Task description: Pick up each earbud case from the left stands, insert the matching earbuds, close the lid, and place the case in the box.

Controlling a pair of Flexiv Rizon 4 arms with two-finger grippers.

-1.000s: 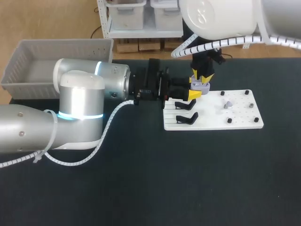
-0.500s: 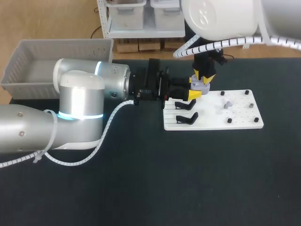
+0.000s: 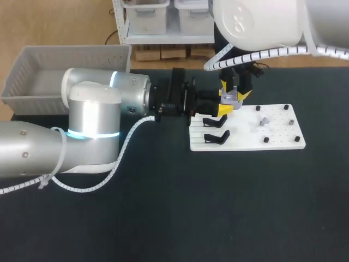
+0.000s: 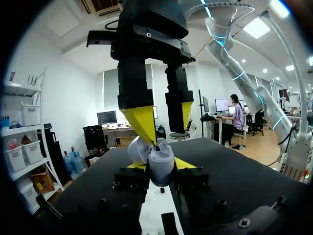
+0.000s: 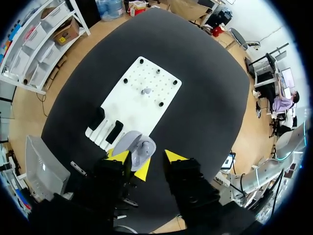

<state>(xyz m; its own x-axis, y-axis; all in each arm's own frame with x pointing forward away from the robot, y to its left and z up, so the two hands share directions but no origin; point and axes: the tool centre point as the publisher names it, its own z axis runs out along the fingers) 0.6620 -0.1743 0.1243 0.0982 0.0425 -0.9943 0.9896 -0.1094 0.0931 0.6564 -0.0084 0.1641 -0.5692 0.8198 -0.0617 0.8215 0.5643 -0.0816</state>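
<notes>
Above the dark bench [image 3: 163,207], by the white board's [image 3: 278,139] far left, the left pincer [image 3: 223,109] grips the open earbud case [image 4: 160,164], likely holding it steady for the right pincer [image 5: 148,158], which is open just above.

A dark matte table [image 3: 180,207] spreads across the view. Toward 2 o'clock from its middle lies a flat white board [image 3: 245,143], its long sides running from 9 to 3 o'clock. Small black pegs [image 3: 265,140] stand upright on the board's 3 o'clock half, well apart: two near the 12 o'clock edge, two near the 6 o'clock edge and one between them toward 3 o'clock. Narrow grooves [image 3: 194,134] line its 9 o'clock end.
</notes>
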